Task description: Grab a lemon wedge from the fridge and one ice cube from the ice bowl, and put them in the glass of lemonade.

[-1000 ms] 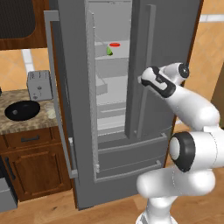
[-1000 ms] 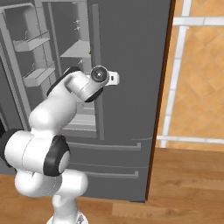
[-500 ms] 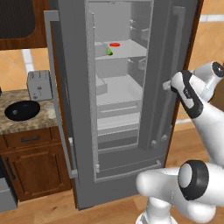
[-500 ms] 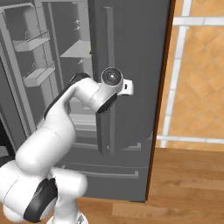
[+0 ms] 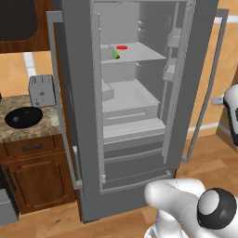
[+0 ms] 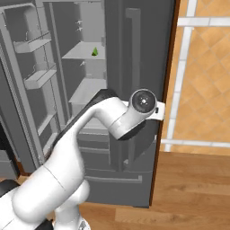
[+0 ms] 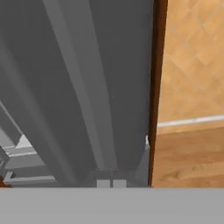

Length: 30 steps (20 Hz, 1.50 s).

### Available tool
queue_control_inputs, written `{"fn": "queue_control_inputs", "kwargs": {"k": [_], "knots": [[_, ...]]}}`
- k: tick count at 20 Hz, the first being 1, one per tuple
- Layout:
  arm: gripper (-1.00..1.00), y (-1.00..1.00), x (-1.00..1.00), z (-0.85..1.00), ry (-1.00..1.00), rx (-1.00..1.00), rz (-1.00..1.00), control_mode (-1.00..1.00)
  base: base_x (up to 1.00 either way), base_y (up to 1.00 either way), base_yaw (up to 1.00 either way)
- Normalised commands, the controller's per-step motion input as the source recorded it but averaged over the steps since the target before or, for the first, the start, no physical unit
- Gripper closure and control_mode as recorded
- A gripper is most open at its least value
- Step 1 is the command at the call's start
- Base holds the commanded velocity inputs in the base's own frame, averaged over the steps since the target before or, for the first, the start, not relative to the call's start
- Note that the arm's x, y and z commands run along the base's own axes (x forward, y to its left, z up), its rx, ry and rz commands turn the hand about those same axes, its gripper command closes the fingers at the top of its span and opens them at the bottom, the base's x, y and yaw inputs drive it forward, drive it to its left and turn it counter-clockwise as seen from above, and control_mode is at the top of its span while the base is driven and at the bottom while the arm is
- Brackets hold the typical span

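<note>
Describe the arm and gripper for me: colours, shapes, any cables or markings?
The arm is built of smooth, rounded glossy white links with dark joints; a round dark-grey cap with a pale centre dot sits on one joint. No cables or markings are visible. The gripper shows two small grey squared fingertips.

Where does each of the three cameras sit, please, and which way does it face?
Left base view: behind the arm's left, facing the open fridge, bowl and toaster; white arm at lower right.
Right base view: behind the arm's right, facing the fridge's right door; arm rises from lower left.
Hand view: on the hand, close against the door's handle.
Both base views share the lemon wedge on its shelf.
</note>
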Motion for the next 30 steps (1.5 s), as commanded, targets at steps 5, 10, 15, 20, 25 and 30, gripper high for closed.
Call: {"fn": "queue_control_inputs", "kwargs": {"k": [5,10,15,20,25,30], "knots": [[1.0,-0.87,-0.55,0.2,0.04,0.05,-0.07,-1.0,0.0,0.0,0.0],[1.0,0.34,-0.21,0.29,0.01,-0.08,0.05,-1.0,0.0,0.0,0.0],[1.0,1.0,-0.09,0.04,-0.07,-0.38,0.1,-1.0,0.0,0.0,0.0],[-1.0,0.95,-0.41,0.0,-0.09,-0.47,0.08,-1.0,0.0,0.0,0.0],[-1.0,0.39,-0.32,0.0,-0.14,-0.5,0.19,-1.0,0.0,0.0,0.0],[-1.0,0.31,-0.09,0.18,-0.06,-0.45,0.12,-1.0,0.0,0.0,0.0]]}}
